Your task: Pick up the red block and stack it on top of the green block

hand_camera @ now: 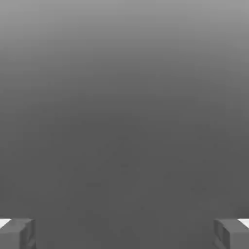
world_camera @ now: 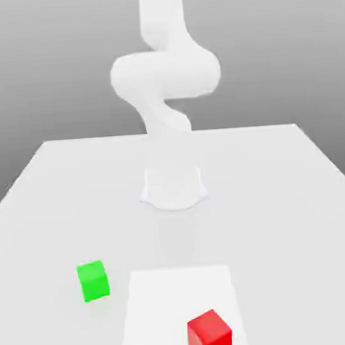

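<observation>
You are looking at a flat white table (world_camera: 54,205) carrying the arm's round white base (world_camera: 173,188). Nearer the camera than that base, a small matte green cube (world_camera: 93,280) rests on the table toward the exterior view's left. A small matte red cube (world_camera: 209,333) sits nearer still, slightly right of the base, on a paler square patch (world_camera: 163,306) of the tabletop.

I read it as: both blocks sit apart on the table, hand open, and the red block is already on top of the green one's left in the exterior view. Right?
Not quite. In the exterior view the red block sits to the right of the green block, nearer the camera. The rest holds: both rest apart on the table, and the hand is open.
</observation>
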You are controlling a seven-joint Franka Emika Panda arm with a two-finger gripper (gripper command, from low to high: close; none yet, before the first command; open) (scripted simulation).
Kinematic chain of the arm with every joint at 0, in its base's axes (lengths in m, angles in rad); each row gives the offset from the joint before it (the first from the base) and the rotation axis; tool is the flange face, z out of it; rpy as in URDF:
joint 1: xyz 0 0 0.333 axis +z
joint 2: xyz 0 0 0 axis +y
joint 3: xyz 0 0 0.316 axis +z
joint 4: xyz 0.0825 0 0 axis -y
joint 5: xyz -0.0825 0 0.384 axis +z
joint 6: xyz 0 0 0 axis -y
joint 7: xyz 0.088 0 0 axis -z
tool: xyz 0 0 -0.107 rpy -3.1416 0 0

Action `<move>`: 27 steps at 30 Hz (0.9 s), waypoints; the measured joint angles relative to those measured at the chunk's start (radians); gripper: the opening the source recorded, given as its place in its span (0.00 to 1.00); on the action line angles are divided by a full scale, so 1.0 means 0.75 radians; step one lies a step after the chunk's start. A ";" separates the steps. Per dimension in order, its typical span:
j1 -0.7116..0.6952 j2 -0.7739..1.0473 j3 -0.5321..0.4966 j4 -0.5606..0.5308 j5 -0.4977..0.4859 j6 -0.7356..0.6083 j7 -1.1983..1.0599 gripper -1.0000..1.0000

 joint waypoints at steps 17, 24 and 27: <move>0.197 0.833 -0.112 -0.099 0.170 0.280 -0.459 0.50; 0.218 1.156 -0.111 -0.142 0.106 0.403 -0.552 0.50; 0.223 1.292 -0.113 -0.148 0.071 0.478 -0.568 0.50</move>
